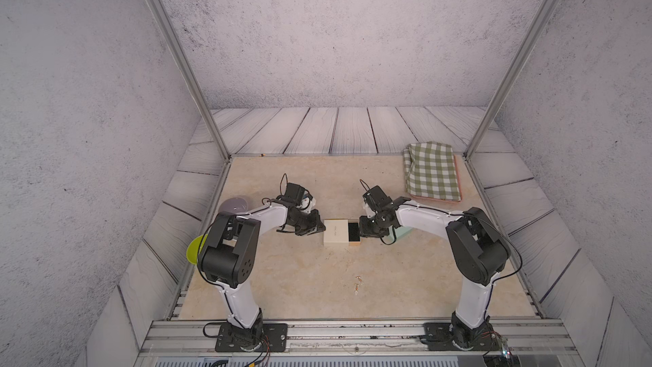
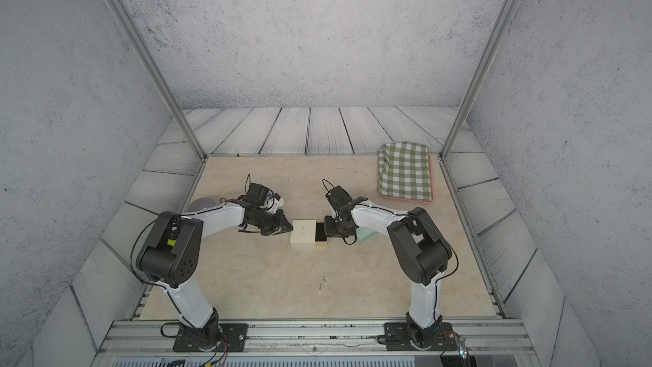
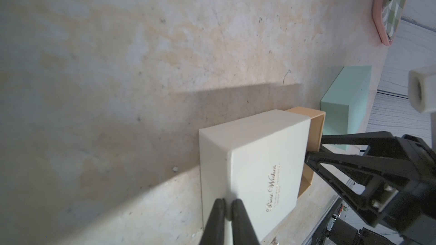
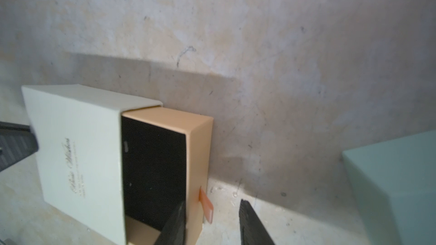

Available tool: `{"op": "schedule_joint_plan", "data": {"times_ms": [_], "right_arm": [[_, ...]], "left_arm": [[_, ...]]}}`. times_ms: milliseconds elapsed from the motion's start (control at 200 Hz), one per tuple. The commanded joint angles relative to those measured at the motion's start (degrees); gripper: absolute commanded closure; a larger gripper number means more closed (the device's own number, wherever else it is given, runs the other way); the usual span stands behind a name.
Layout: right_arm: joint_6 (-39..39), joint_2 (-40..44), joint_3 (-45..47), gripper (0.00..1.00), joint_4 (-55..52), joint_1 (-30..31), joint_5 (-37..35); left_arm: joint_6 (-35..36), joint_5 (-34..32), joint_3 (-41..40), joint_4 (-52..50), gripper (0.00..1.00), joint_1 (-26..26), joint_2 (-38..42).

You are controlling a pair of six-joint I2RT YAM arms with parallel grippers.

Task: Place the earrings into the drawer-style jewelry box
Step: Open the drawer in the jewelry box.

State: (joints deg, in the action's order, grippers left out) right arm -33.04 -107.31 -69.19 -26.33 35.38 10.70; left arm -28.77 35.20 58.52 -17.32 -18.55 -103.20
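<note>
The drawer-style jewelry box (image 1: 335,237) sits mid-tabletop (image 1: 282,277). Its tan tray (image 4: 165,119) stands partly out toward the right arm (black lining showing). The left jaws are closed and empty, tips pressed against the box's opposite side. The right jaws are partly open, straddling the tray's front wall and pull tab (image 4: 206,205), holding nothing. The earrings (image 1: 358,282) lie on the tabletop nearer the arm bases, well apart from the box.

Beige table (image 1: 282,277): box (image 1: 335,236), earrings (image 1: 358,282), cloth (image 1: 432,171)
</note>
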Motion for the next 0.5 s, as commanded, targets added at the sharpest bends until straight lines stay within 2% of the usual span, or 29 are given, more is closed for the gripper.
{"op": "schedule_joint_plan", "data": {"times_ms": [0,495], "right_arm": [[1.2,0.9,2.2,0.62,-6.7,-1.9,-4.5],[2.0,1.9,3.0,0.62,-7.2,-2.8,-4.9]], "left_arm": [[0.6,-14.5,-3.6,-8.1,0.89,0.4,-5.4],[0.8,-14.5,-3.5,-8.1,0.89,0.4,-5.4]]}}
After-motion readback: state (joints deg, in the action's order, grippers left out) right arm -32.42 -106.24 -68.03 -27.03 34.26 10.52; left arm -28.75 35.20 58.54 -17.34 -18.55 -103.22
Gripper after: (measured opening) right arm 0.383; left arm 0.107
